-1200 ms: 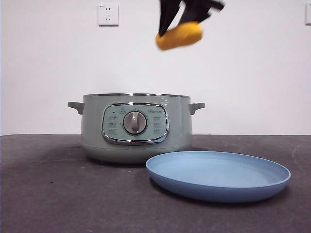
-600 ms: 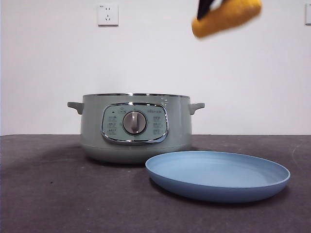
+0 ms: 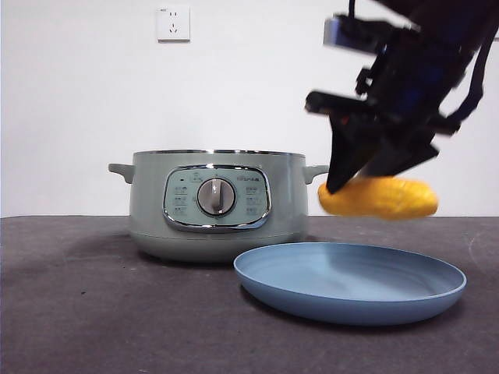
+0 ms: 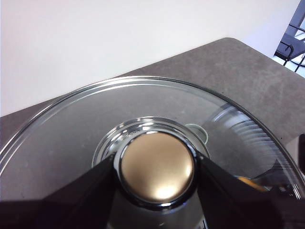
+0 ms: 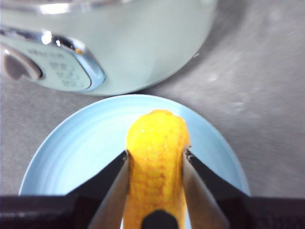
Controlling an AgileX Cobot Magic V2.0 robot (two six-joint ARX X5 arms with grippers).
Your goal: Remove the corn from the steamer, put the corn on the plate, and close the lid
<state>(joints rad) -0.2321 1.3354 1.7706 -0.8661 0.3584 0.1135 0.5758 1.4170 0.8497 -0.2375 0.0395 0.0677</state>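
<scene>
My right gripper (image 3: 366,183) is shut on the yellow corn (image 3: 380,198), holding it a little above the light-blue plate (image 3: 351,284). In the right wrist view the corn (image 5: 157,157) sits between my two jaws, right over the plate (image 5: 71,152). The sage-green steamer (image 3: 218,204) stands uncovered behind and left of the plate; its dial panel also shows in the right wrist view as the steamer (image 5: 119,43). My left gripper (image 4: 156,168) is shut on the knob of the glass lid (image 4: 71,129) and holds it up, out of the front view.
A white wall with a socket (image 3: 173,23) stands behind the dark grey table (image 3: 78,312). The table's far edge (image 4: 267,52) shows in the left wrist view.
My right gripper has carried the corn from high above the steamer rightward and then down, so it now hangs just over the plate.
</scene>
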